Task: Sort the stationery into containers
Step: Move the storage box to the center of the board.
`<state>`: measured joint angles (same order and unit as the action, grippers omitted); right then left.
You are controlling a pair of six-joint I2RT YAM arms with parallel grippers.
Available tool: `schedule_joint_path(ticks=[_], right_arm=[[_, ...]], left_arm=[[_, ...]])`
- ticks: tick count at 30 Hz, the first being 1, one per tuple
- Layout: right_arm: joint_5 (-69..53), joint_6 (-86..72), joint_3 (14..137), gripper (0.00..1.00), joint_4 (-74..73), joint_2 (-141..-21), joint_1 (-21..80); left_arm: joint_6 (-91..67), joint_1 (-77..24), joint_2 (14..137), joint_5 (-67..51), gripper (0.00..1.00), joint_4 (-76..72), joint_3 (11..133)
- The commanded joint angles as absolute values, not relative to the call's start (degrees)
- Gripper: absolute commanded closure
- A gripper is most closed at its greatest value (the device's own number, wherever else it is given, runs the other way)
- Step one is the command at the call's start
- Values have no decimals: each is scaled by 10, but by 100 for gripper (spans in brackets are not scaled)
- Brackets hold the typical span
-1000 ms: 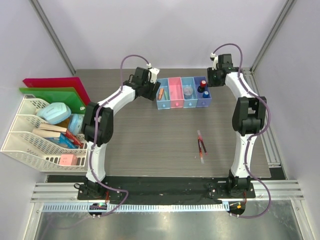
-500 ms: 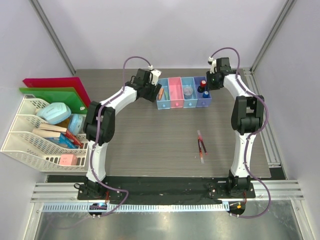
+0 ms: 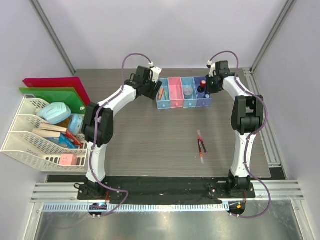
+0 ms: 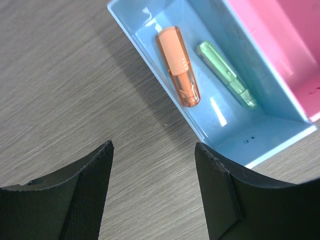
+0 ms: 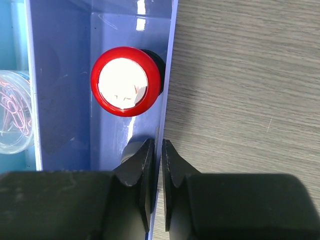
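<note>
Four joined containers stand at the table's far side. In the left light blue box lie an orange marker and a green eraser stick. My left gripper hovers open over bare table just beside that box, holding nothing. My right gripper has its jaws pinched on the right wall of the purple box, where a red-capped bottle stands. A blue-capped bottle is in there too. Thin red-and-black pens lie loose on the table's middle right.
White mesh trays with pale blue objects and a pink block stand at the left edge, with red and green folders behind them. A clear round packet of clips sits in the neighbouring light blue box. The pink box holds nothing visible.
My right gripper has shifted slightly towards the purple box and its jaws have closed onto the box's right wall. The left gripper drifted a little and stayed open.
</note>
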<state>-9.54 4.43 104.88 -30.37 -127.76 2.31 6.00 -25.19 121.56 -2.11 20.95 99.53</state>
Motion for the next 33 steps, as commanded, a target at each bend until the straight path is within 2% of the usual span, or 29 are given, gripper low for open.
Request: schedule_joint_path(ticks=[1,14,24,29,33], right_arm=[[-100,47,1042,83,-292,-1246,24],[-102,47,1031,84,-289,-1234,25],[-107,46,1026,85,-290,-1225,25],[-108,47,1006,85,-290,-1214,30],[-112,48,978,86,-289,-1189,40]], left_arm=[[50,-257,1166,-25,34,182,1016],[52,-265,1242,-15,35,193,1062],[65,-271,1262,-15,37,198,1046],[66,-271,1257,-19,46,198,1027],[63,-272,1238,-31,58,199,992]])
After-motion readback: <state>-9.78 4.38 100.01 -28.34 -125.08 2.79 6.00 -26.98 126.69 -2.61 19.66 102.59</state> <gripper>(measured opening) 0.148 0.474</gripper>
